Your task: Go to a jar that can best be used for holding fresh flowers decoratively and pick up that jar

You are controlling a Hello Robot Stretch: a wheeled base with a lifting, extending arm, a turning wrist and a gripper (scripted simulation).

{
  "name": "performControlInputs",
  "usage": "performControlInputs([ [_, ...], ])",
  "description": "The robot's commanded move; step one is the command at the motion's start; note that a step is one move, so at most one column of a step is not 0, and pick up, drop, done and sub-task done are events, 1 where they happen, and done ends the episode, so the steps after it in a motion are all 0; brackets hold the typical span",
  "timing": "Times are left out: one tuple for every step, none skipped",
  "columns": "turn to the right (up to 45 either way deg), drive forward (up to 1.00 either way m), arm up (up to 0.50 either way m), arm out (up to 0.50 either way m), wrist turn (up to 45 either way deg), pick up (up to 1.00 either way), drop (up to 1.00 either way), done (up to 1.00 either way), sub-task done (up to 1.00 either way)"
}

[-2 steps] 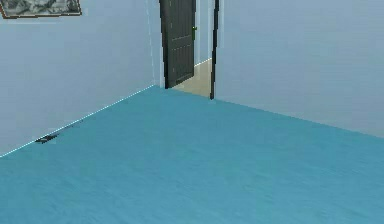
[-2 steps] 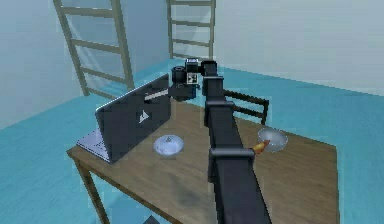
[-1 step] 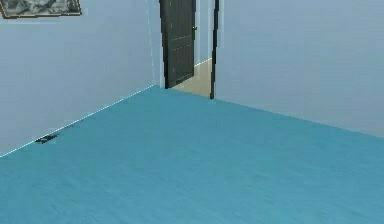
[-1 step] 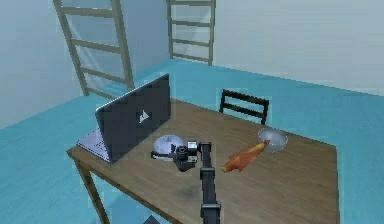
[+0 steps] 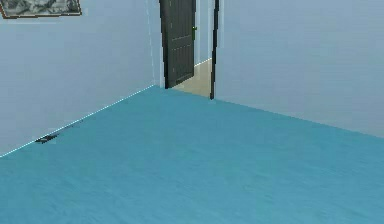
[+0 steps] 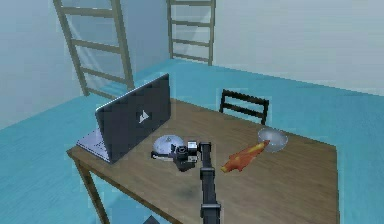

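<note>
Desk (image 6: 300, 185) of brown wood stands in the arm side view. The arm (image 6: 208, 185) rises from six o'clock and ends at the claw (image 6: 180, 158) near the desk's middle. Whether its fingers are spread or pressed together cannot be told, nor whether it holds anything. A pale rounded thing (image 6: 165, 146), possibly the jar, sits on the desk at the claw's ten o'clock, just beside it. An open laptop (image 6: 130, 118) stands at ten o'clock beyond it, with an orange-red thing (image 6: 243, 158) and a glassy bowl (image 6: 272, 138) at the claw's three and two o'clock. Forward view: teal floor (image 5: 200, 170), dark door (image 5: 180, 42) at twelve o'clock.
</note>
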Motion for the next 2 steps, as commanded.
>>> performControlInputs([
  [0.0, 0.00, 0.10, 0.00, 0.0, 0.00, 0.00, 0.00, 0.00],
  [0.0, 0.00, 0.00, 0.00, 0.0, 0.00, 0.00, 1.00, 0.00],
])
